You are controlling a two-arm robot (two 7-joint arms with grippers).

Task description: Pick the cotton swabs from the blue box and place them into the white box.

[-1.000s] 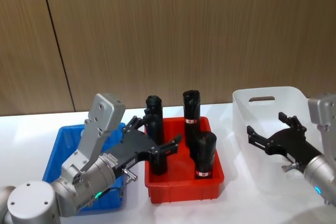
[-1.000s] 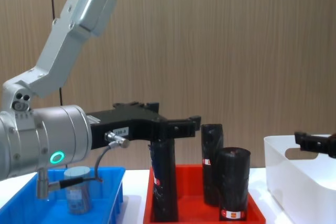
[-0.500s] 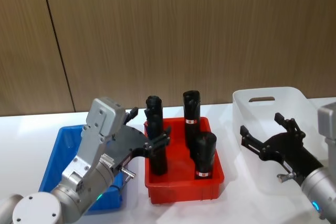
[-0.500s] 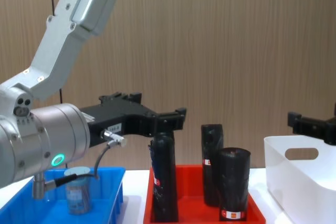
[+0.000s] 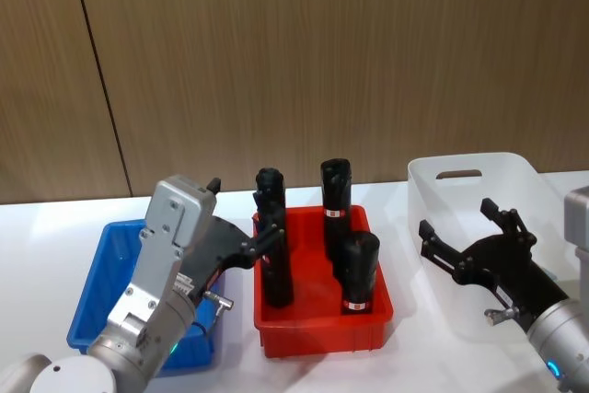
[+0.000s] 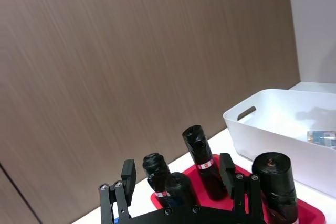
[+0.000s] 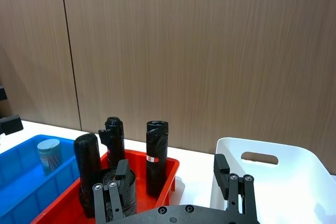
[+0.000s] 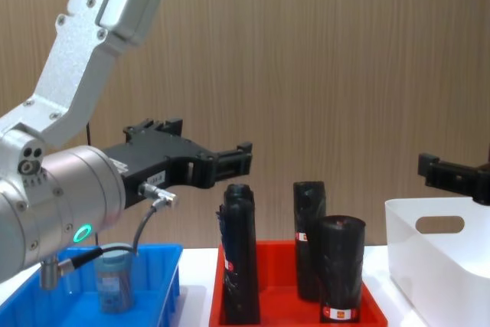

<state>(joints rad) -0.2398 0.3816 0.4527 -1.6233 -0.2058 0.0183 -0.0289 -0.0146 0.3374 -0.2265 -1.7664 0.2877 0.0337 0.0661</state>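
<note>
Though partly behind a grey cable, cotton swabs upright in blue box

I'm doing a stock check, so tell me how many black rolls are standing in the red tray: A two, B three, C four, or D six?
C: four black rolls stand upright in the red tray, two towards the back and two nearer the front.
</note>
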